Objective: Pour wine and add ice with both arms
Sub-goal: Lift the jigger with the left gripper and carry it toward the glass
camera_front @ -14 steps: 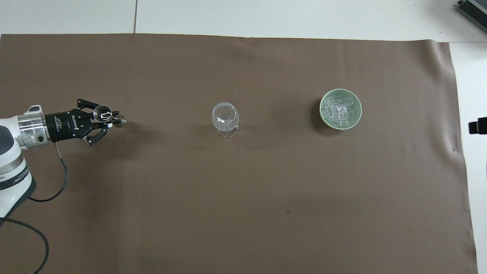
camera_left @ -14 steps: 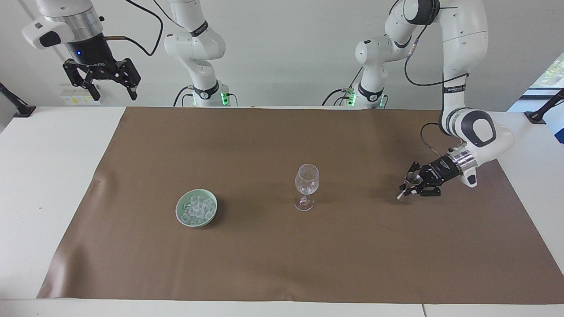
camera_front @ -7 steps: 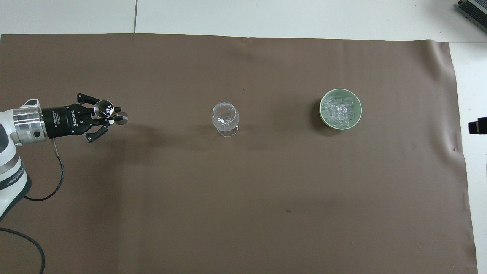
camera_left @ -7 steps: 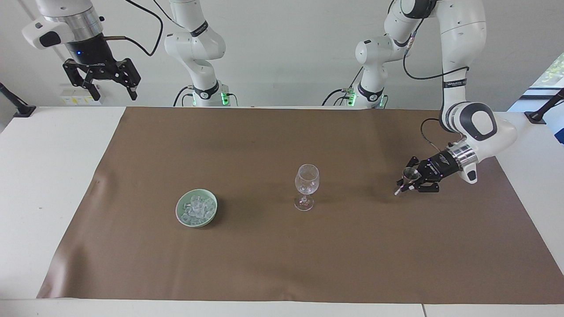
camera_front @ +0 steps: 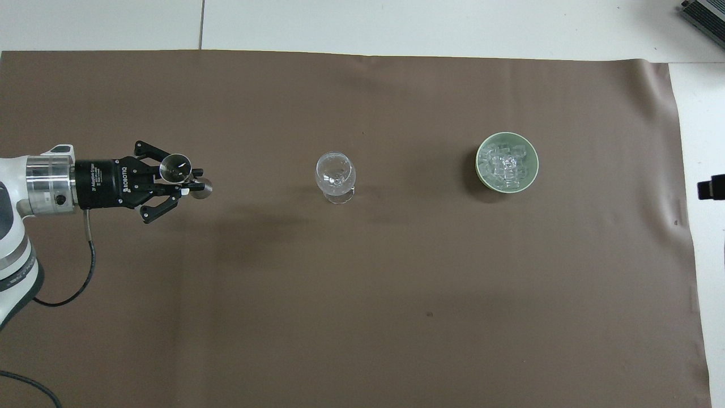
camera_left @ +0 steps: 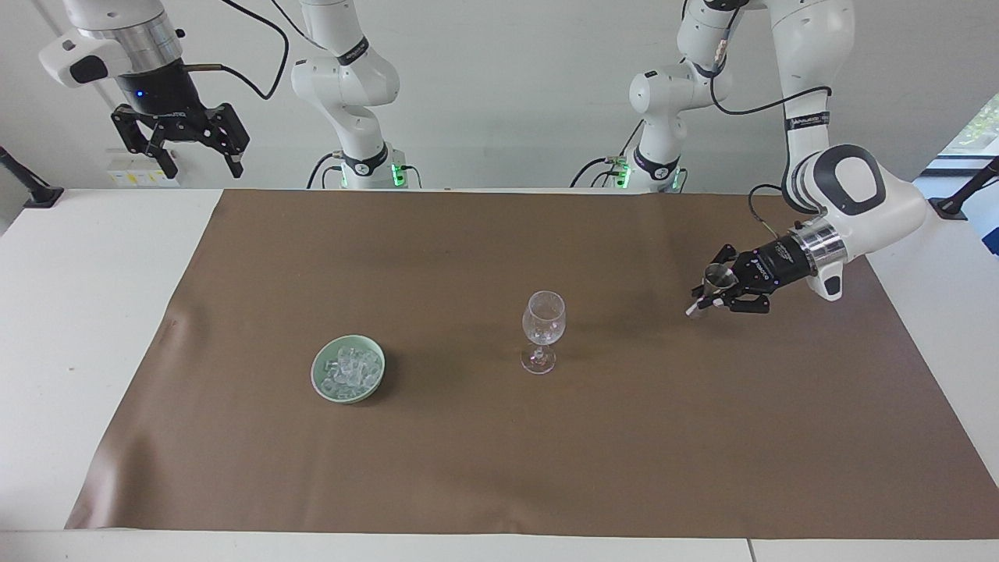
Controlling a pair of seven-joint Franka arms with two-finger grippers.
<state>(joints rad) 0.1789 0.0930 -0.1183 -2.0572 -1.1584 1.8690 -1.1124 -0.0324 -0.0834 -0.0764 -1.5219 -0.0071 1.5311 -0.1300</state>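
Note:
A clear stemmed wine glass (camera_left: 543, 328) (camera_front: 336, 175) stands upright in the middle of the brown mat. The ice (camera_left: 349, 367) (camera_front: 506, 162) is heaped in a pale green bowl (camera_left: 320, 378) (camera_front: 480, 170) beside the glass, toward the right arm's end. My left gripper (camera_left: 709, 295) (camera_front: 190, 180) hangs above the mat toward the left arm's end, shut on the waist of a small two-ended metal measuring cup (camera_left: 718, 275) (camera_front: 174, 166), which is tilted. Wine is hidden from view. My right gripper (camera_left: 201, 165) waits high over the table's right-arm end, open and empty.
The brown mat (camera_left: 468, 468) (camera_front: 362, 317) covers most of the white table (camera_left: 86, 312). Black clamps (camera_left: 31, 191) sit at the table's corners nearest the robots.
My left gripper has lifted the metal cup higher and carried it toward the wine glass. The right arm, glass and bowl have not moved.

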